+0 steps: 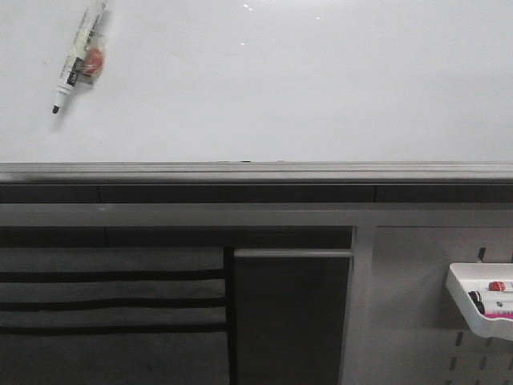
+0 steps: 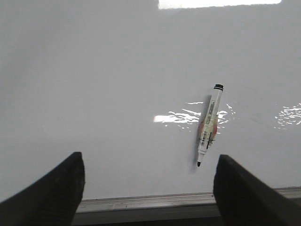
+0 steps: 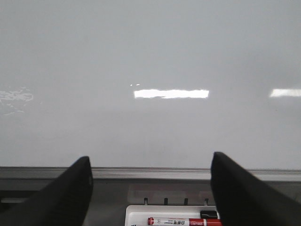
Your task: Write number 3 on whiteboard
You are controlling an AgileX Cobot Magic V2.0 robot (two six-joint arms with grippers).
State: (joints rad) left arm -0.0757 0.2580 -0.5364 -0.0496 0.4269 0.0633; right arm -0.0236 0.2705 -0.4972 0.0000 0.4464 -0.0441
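The whiteboard (image 1: 280, 88) is a wide glossy white surface with a grey edge rail (image 1: 256, 170). The number 3 is out of view; the board surface shows no writing. A white marker (image 1: 78, 58) with a bare black tip and a separate reddish thing under its barrel lies on the board at the far left. In the left wrist view this marker (image 2: 209, 125) lies ahead of my open left gripper (image 2: 149, 160), just inside the right finger, untouched. My right gripper (image 3: 150, 160) is open and holds nothing, over the board's rail (image 3: 150, 173). Neither gripper shows in the front view.
A small white tray (image 1: 481, 305) hangs on a pegboard panel at the lower right, below the board's edge, holding a red marker (image 1: 498, 285) and others. The right wrist view shows that tray (image 3: 136, 209) and red marker (image 3: 176, 221) just under the gripper.
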